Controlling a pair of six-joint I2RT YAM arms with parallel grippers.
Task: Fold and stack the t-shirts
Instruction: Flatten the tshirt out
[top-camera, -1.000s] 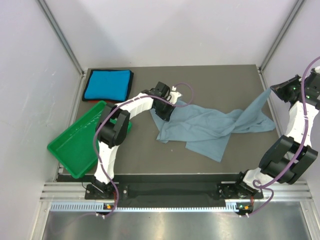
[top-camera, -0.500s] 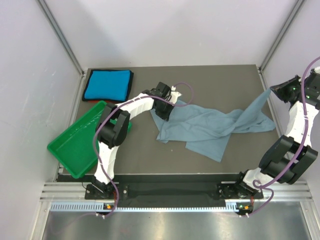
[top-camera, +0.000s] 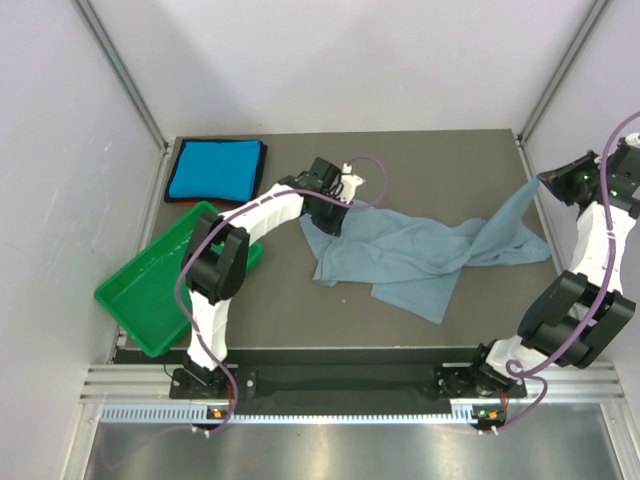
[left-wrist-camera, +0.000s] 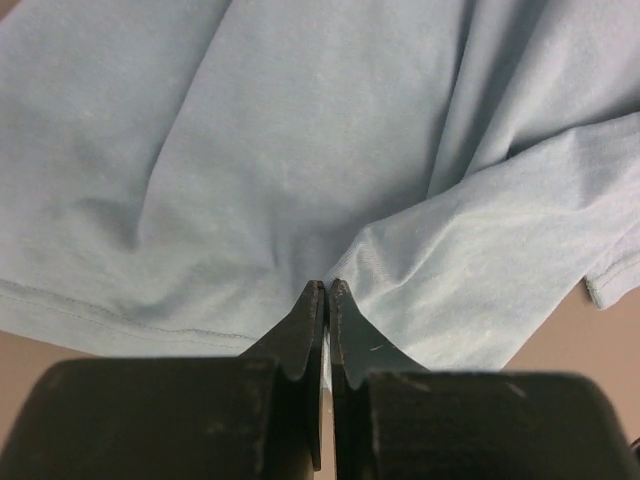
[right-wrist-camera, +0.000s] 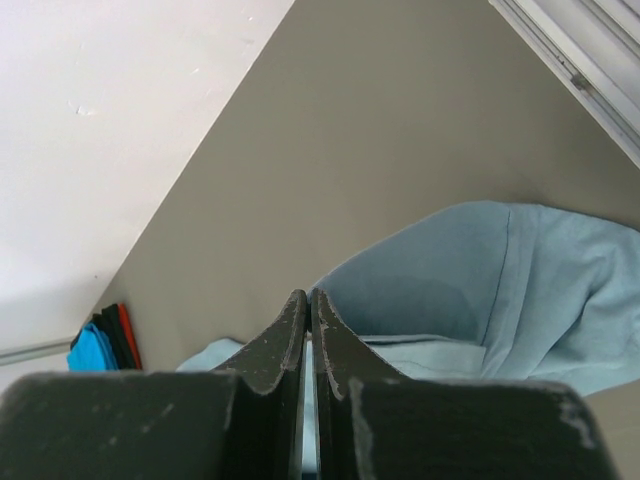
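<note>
Pinching t-shirt (top-camera: 420, 255): left gripper (left-wrist-camera: 327, 286), right gripper (right-wrist-camera: 309, 296)

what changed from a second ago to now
The left gripper closed on the left edge of the grey-blue t-shirt, and that arm's elbow swung a little to the left. The right gripper stayed shut, holding the shirt's right corner raised off the table. The folded turquoise t-shirt and the green tray did not move.

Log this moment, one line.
left fingers: shut on grey shirt | right fingers: shut on grey shirt, end raised | blue shirt: folded, far left | stack: pending
</note>
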